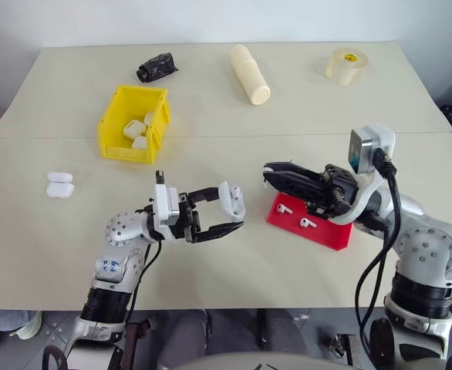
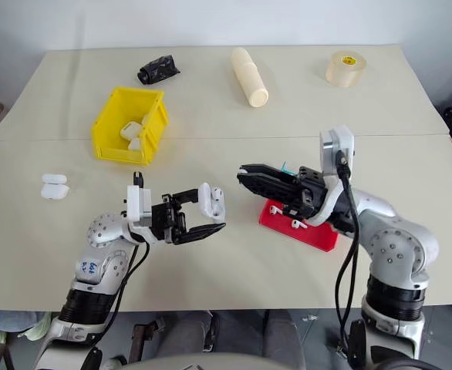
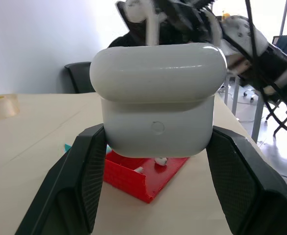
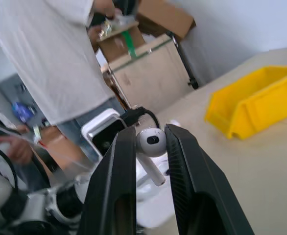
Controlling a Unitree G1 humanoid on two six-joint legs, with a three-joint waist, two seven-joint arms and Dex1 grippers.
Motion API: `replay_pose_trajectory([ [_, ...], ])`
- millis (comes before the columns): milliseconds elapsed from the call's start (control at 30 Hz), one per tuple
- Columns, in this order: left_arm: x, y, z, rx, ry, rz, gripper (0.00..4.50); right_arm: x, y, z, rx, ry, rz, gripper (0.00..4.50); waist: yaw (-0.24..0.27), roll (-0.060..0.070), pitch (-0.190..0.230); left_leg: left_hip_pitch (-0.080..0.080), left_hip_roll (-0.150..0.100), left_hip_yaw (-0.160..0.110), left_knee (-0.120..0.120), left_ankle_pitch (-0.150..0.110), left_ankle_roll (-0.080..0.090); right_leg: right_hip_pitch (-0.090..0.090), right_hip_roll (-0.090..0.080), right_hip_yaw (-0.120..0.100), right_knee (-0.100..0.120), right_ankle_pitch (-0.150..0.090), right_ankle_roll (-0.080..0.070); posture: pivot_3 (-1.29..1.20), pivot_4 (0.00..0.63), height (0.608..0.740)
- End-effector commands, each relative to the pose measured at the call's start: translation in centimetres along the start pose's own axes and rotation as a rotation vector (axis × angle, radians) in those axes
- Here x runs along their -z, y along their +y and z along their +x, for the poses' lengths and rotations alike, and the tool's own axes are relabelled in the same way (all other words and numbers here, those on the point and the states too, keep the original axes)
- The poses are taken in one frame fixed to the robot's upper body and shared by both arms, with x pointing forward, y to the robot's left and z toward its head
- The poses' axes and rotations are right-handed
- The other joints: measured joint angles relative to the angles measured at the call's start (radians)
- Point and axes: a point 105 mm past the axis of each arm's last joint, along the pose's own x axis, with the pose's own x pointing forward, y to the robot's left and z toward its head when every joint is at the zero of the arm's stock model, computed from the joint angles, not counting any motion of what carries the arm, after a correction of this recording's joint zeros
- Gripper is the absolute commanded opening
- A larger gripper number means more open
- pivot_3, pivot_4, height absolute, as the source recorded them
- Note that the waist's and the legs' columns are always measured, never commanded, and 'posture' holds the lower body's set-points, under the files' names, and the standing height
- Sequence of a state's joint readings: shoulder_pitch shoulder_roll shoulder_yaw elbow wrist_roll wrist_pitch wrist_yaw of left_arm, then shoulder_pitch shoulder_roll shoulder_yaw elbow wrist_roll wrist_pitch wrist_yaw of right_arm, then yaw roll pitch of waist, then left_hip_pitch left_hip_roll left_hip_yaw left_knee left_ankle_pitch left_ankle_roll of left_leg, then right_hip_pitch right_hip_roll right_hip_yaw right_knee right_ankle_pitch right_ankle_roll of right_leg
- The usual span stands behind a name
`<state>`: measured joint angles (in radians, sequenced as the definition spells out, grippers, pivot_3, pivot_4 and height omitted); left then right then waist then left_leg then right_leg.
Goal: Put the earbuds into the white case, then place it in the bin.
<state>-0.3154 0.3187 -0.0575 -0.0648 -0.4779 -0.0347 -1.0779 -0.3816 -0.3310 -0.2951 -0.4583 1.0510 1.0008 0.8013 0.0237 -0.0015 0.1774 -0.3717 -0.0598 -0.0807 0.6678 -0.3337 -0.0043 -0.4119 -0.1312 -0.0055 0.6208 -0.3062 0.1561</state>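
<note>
Loading the earbuds is the step in hand: the left gripper (image 1: 224, 214) clamps the white case (image 1: 232, 200) above the table while the right gripper (image 4: 151, 142) pinches one earbud (image 4: 151, 147) beside it, which I judge must next be lined up over the case's socket, with the bin (image 1: 133, 123) well behind.

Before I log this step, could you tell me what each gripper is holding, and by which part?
The left gripper clamps the white case by its two sides. The right gripper pinches an earbud by its head, stem hanging free.
</note>
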Motion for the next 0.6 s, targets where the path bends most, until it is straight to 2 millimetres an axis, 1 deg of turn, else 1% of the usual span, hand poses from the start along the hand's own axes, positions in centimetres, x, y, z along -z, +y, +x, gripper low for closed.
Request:
replay_pose_trajectory([
  [33,-1.2,0.6,0.8,-0.011,-0.050,0.006,2.73,0.6,1.5,1.0,-0.031,-0.047,-0.001,0.62,-0.002,0.000,0.000,0.000,0.000,0.000,0.000,0.000,0.000,0.000,0.000,0.000,0.000,0.000,0.000,0.00,0.150,0.740],
  [133,-1.4,0.7,1.2,-0.004,-0.060,0.002,2.73,1.3,1.6,1.5,-0.027,-0.064,0.012,0.62,-0.007,0.000,0.000,0.000,0.000,0.000,-0.001,0.000,0.000,0.000,0.001,0.000,0.001,0.000,0.000,0.00,0.150,0.740],
  [233,-1.6,0.6,1.6,0.003,-0.067,-0.002,2.73,1.8,1.2,1.8,-0.007,-0.081,0.015,0.62,-0.013,0.000,0.000,0.000,0.001,0.001,-0.001,0.000,0.000,-0.001,0.001,0.000,0.001,0.000,0.000,0.00,0.150,0.740],
  [600,-2.0,0.3,1.8,0.016,-0.077,-0.008,2.73,3.4,0.0,1.7,0.040,-0.070,-0.011,0.62,-0.023,0.000,0.000,0.000,0.001,0.000,-0.001,0.000,0.000,0.000,0.001,0.000,0.001,0.000,0.000,0.00,0.150,0.740],
])
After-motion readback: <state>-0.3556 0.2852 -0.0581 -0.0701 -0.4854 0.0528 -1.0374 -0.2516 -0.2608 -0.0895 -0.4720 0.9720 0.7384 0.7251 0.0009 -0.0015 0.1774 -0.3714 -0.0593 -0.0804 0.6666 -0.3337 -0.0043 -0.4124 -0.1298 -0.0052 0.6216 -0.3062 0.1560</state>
